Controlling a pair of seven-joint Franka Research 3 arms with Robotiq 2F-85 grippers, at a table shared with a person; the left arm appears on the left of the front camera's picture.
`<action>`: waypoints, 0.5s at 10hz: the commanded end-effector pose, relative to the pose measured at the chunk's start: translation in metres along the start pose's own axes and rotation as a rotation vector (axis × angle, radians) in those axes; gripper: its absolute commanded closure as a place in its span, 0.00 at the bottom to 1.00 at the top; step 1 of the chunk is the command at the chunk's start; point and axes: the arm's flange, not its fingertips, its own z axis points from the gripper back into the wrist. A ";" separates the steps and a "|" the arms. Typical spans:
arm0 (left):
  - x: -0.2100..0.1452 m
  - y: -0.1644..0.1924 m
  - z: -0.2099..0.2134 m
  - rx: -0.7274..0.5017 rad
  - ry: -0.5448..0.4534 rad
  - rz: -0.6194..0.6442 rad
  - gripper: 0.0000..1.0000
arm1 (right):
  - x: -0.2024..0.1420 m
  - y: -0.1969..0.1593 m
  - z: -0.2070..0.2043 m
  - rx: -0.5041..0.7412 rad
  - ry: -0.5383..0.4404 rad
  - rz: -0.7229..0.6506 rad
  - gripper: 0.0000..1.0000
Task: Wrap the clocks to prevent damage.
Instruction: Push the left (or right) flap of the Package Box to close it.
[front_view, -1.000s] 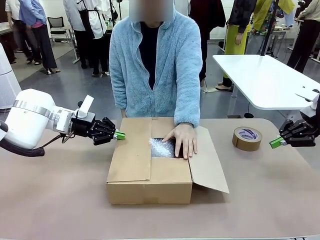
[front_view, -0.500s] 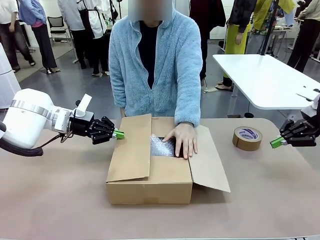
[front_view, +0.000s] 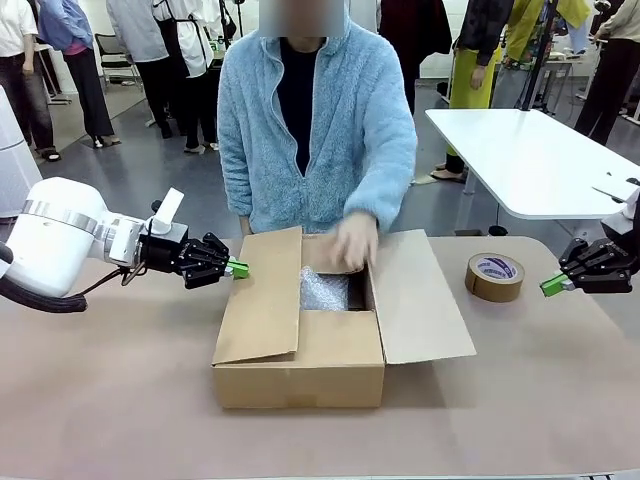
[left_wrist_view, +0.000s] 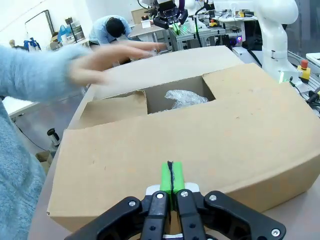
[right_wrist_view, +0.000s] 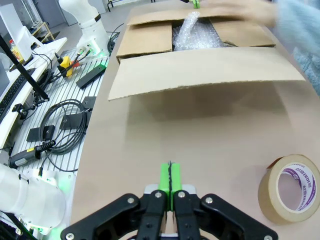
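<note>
- Bright, even room light from above; soft shadow under the cardboard box (front_view: 300, 370) flap.
- The person's hand (front_view: 352, 240) is smeared by motion.
- Wrist views bow at the edges.

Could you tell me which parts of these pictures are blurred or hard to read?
Front view: the person's hand above the cardboard box is motion-blurred. Left wrist view: the hand smears above the box's far flap. Right wrist view: hand and sleeve blur at the top right; the tape roll is crisp.

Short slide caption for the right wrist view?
Shut right claw, tape roll beside it, faces the open cardboard box holding a bubble-wrapped bundle.
</note>
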 end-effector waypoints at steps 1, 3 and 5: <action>-0.002 0.001 -0.002 0.007 0.016 -0.001 0.99 | -0.002 0.000 -0.002 0.006 -0.011 0.012 0.99; -0.002 0.001 -0.002 0.007 0.016 -0.001 0.99 | -0.002 0.000 -0.002 0.006 -0.011 0.012 0.99; -0.002 0.001 -0.002 0.007 0.016 -0.001 0.99 | -0.002 0.000 -0.002 0.006 -0.011 0.012 0.99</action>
